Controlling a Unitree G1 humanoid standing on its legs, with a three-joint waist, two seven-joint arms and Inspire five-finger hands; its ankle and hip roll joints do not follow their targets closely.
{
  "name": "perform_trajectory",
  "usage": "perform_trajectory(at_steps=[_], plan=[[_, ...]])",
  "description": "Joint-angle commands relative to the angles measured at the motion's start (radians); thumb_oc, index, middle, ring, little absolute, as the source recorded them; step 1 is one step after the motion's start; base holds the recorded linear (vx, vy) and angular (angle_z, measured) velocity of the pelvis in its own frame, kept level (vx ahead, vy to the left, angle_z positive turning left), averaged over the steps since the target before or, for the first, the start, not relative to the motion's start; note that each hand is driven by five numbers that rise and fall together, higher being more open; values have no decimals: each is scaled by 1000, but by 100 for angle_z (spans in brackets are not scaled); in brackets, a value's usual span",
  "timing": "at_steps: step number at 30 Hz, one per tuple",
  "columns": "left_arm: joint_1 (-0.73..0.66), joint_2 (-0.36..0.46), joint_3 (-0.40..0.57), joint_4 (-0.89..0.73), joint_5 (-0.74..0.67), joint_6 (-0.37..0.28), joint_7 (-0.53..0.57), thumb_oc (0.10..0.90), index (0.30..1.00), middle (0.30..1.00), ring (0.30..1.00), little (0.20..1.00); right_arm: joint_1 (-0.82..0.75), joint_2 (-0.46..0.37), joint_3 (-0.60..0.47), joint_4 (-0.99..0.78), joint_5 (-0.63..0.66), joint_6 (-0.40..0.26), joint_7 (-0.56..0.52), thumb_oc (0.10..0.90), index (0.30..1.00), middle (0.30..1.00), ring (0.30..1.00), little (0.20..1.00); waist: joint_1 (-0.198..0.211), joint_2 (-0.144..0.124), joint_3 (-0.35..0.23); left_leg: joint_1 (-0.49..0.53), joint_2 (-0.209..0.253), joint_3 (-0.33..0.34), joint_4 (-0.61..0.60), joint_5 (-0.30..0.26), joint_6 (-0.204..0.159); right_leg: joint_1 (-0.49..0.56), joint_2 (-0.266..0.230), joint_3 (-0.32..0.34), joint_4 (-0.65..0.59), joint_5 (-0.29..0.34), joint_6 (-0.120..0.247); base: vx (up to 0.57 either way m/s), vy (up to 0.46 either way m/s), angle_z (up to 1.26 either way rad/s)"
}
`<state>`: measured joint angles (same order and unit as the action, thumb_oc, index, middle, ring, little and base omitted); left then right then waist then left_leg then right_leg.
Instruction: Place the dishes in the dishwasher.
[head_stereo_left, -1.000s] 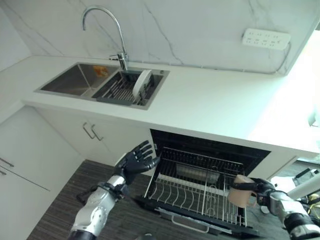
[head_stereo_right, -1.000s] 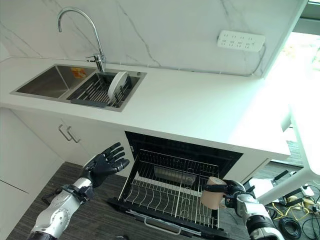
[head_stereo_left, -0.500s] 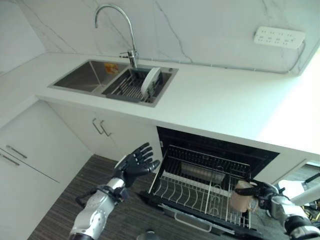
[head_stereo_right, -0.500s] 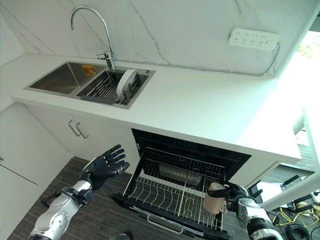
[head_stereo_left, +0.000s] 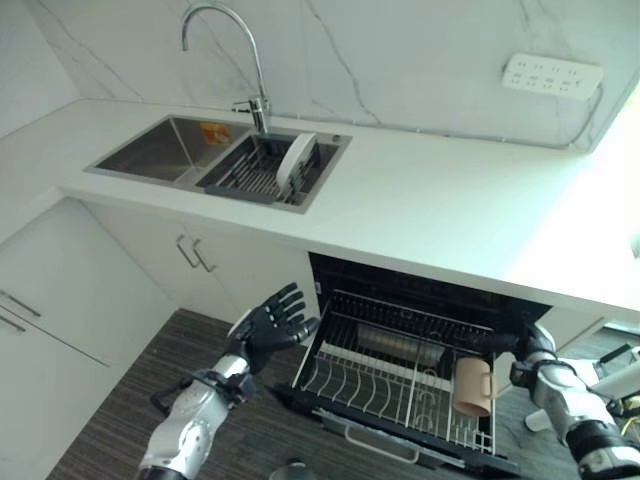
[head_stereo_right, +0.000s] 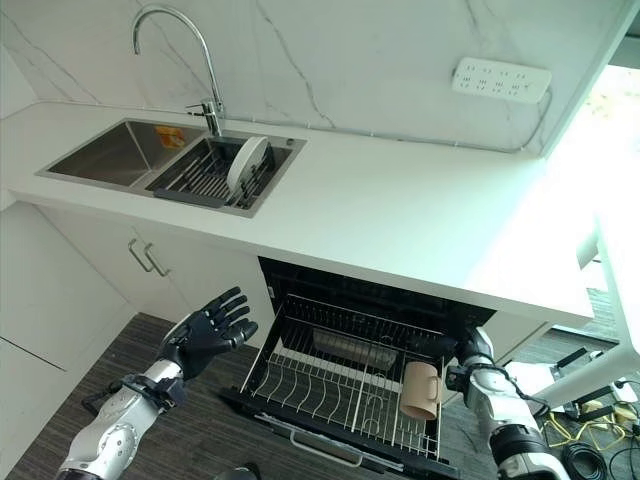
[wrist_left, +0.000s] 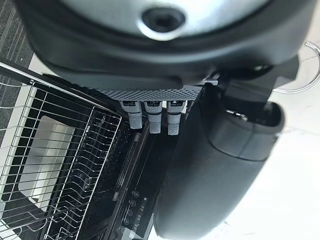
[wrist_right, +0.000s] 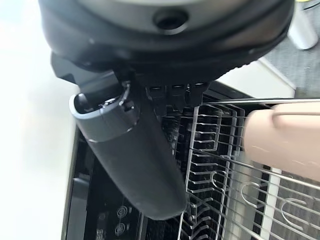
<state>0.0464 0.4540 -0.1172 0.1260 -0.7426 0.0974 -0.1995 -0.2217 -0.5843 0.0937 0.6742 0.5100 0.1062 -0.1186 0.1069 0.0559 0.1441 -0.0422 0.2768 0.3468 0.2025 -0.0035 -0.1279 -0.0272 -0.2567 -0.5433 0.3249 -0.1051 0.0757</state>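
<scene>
One mug (head_stereo_left: 471, 387) racked; one plate (head_stereo_left: 296, 160) sinkside

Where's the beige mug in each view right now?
Left eye view: mug in the pulled-out rack's right end.
Right eye view: same spot.
Left wrist view: not in it.
Right wrist view: at the frame edge, on the wires.
Shared landmark: the rack.

Curved faucet (head_stereo_left: 228, 52) behind the sink (head_stereo_left: 160, 150), white power strip (head_stereo_left: 552, 76) on marble wall.
</scene>
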Motion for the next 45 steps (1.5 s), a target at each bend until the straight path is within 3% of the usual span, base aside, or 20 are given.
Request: perform_trajectory(at_steps=[1,10,12,13,17,24,30,33,36,37,40,44,45], plan=[[-65,17,38,-143,-43,-131,7,800,900,900,900,900,-54,-42,-108,-155,-49,-148,-36,800,900,900,900,900,-19,-13,-37,-40,30,-9,98,-92,-53,64,0,11,-25,-84,42,36,15,1],[-4,-7,158,-192,-53,-201,4,800,900,900,900,900,153,83,-205,-446,-28,-43,104,800,900,900,900,900,-77,-34,-39,-34,27,3,98,-95,-50,42,-3,46,-25,-70,52,26,9,-3],[17,-16,192,-203,-44,-214,12,800,900,900,900,900,210,155,-240,-539,60,-62,102,800,900,900,900,900,-97,-39,-35,-41,29,24,98,-79,-39,26,-3,40,-25,-50,43,-33,28,-8],[37,-24,218,-209,-39,-240,18,800,900,900,900,900,257,196,-258,-597,82,-104,125,800,900,900,900,900,-109,-40,-35,-40,30,31,98,-79,-38,20,-3,48,-25,-48,45,37,36,-2],[78,-32,261,-242,-38,-282,12,800,900,900,900,900,332,232,-282,-697,63,-150,164,800,900,900,900,900,-123,-41,-36,-36,30,44,98,-81,-37,14,-3,59,-25,-47,48,20,27,-2],[58,-31,270,-285,-92,-312,-24,800,900,900,900,900,308,193,-313,-799,75,-224,166,800,900,900,900,900,-119,-46,-35,-35,22,51,98,-93,-30,13,-15,54,-25,-44,60,22,82,-5],[60,-36,277,-324,-63,-289,-56,800,900,900,900,900,319,191,-340,-882,74,-269,157,800,900,900,900,900,-109,-56,-37,-31,-30,53,98,-124,-1,8,-55,64,-25,-18,97,52,229,2],[52,-27,283,-329,-71,-241,-98,800,900,900,900,900,321,224,-345,-910,137,-303,102,800,900,900,900,900,-112,-68,-26,-27,-93,47,98,-155,28,-24,-108,89,-25,52,134,70,318,-4],[59,-21,286,-334,-64,-222,-114,800,900,900,900,900,322,260,-333,-923,125,-327,91,800,900,900,900,900,-125,-81,-14,-24,-124,42,98,-173,42,-71,-138,122,-25,122,151,29,254,-13],[80,-9,292,-348,-60,-221,-106,800,900,900,900,900,329,276,-315,-938,96,-351,93,800,900,900,900,900,-128,-96,-5,-22,-135,70,98,-183,49,-90,-153,94,-25,190,168,-73,259,-40],[87,4,302,-349,-104,-218,-87,800,900,900,900,900,335,255,-317,-945,95,-361,93,800,900,900,900,900,-133,-93,-1,-26,-124,108,98,-184,69,-43,-94,59,-25,176,153,-104,219,-72],[62,0,278,-331,-124,-241,-66,800,900,900,900,900,308,211,-350,-943,190,-406,91,800,900,900,900,900,-163,-73,12,-47,-111,109,98,-175,98,13,80,100,-25,115,97,-110,166,-34],[58,-3,273,-327,-122,-246,-64,800,900,900,900,900,302,210,-359,-947,212,-408,91,800,900,900,900,900,-166,-74,12,-48,-117,110,98,-176,99,18,98,103,-25,105,93,-92,83,-18]])
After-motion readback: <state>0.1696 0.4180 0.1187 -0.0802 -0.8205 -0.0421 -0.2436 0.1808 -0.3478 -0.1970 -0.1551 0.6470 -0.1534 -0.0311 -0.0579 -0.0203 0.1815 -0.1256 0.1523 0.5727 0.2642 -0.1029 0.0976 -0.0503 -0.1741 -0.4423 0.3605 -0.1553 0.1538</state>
